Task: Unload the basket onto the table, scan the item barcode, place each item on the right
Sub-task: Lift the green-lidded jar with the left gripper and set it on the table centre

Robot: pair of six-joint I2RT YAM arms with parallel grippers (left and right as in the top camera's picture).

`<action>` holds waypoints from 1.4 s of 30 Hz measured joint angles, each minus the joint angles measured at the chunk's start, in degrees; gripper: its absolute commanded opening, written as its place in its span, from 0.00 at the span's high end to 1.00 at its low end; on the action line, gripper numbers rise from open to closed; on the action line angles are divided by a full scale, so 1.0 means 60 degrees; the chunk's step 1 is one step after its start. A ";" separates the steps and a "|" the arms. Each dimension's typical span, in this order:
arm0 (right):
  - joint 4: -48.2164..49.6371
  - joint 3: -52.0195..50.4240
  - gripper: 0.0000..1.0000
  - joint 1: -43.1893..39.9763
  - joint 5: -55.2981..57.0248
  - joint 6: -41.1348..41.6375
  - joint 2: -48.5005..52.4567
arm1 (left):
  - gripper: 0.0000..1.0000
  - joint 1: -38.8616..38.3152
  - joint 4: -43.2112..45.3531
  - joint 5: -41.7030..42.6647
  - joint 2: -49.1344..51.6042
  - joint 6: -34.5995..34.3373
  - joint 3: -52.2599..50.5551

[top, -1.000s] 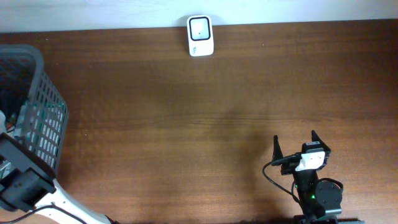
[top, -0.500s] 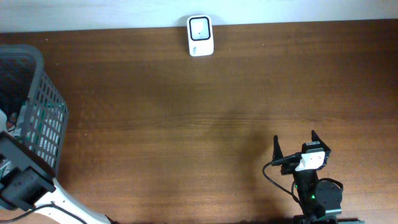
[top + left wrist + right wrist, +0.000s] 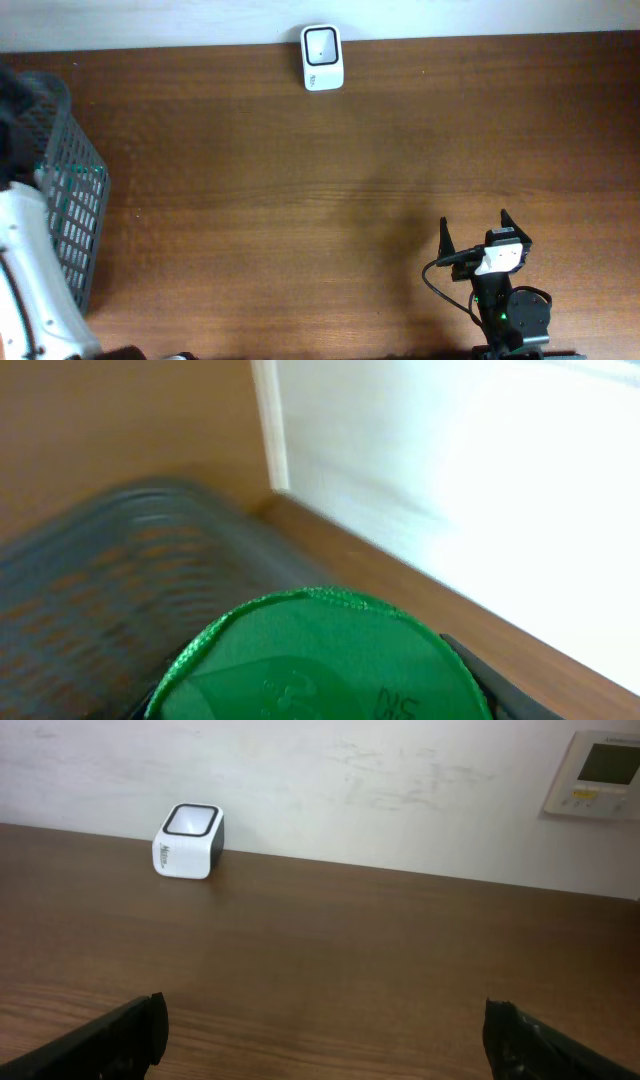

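Left wrist is showing left gripper [image 3: 320,705] pinching green item [image 3: 320,645] above basket [image 3: 110,560], right gripper [image 3: 320,1040] idling spread, pickup looking done, scanner [image 3: 321,57] pass remaining.

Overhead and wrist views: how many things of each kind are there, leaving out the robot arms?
White box-shaped barcode scanner: 1
Grey plastic mesh basket: 1
Green round-topped item: 1
White wall control panel: 1
Total: 4
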 measured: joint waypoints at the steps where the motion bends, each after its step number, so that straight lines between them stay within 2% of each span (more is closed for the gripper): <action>1: 0.0000 0.0000 0.02 0.0000 0.0000 0.0004 0.0000 | 0.49 -0.0619 -0.0117 0.0029 -0.0117 0.0000 0.0000; 7: 0.0000 0.0000 0.02 0.0000 0.0004 0.0007 0.0000 | 0.48 -0.4073 -0.1322 0.0069 -0.0095 0.0000 -0.0004; 8: 0.0000 0.0000 0.02 0.0000 0.0000 0.0000 0.0000 | 0.48 -0.5013 -0.1727 0.0084 0.0018 0.0000 -0.0004; 12: 0.0000 0.0000 0.02 0.0000 0.0004 -0.0004 0.0000 | 0.47 -0.7085 -0.2448 0.0233 0.1111 -0.0127 0.0000; 18: 0.0000 0.0000 0.02 0.0000 0.0000 0.0004 0.0000 | 0.47 -0.9606 -0.1898 0.1705 0.4182 -0.0335 -0.0004; 22: 0.0000 0.0000 0.02 0.0000 0.0004 -0.0004 0.0000 | 0.45 -1.0797 -0.1020 0.1923 0.5136 -0.0331 -0.0004; 26: 0.0000 0.0000 0.02 0.0000 0.0000 0.0000 0.0000 | 0.43 -1.1391 -0.0517 0.2153 0.5818 -0.0393 -0.0004; 30: 0.0000 0.0000 0.02 0.0000 0.0004 0.0000 0.0000 | 0.25 -1.1387 -0.0499 0.2404 0.6160 -0.0656 -0.0004; 34: 0.0000 0.0000 0.02 0.0000 0.0004 0.0007 0.0000 | 0.18 -1.1387 -0.0488 0.2605 0.6160 -0.0769 -0.0004; 36: 0.0000 0.0000 0.02 0.0000 0.0000 0.0004 0.0000 | 0.07 -1.1387 -0.0474 0.2670 0.6164 -0.0787 -0.0004; 38: 0.0000 0.0000 0.02 0.0000 0.0000 0.0000 0.0000 | 0.02 -1.1384 -0.0492 0.2696 0.6164 -0.0805 0.0011; 42: 0.0000 0.0000 0.02 0.0000 0.0004 0.0000 0.0000 | 0.01 -1.1078 -0.1483 0.2699 0.6153 -0.0382 0.1173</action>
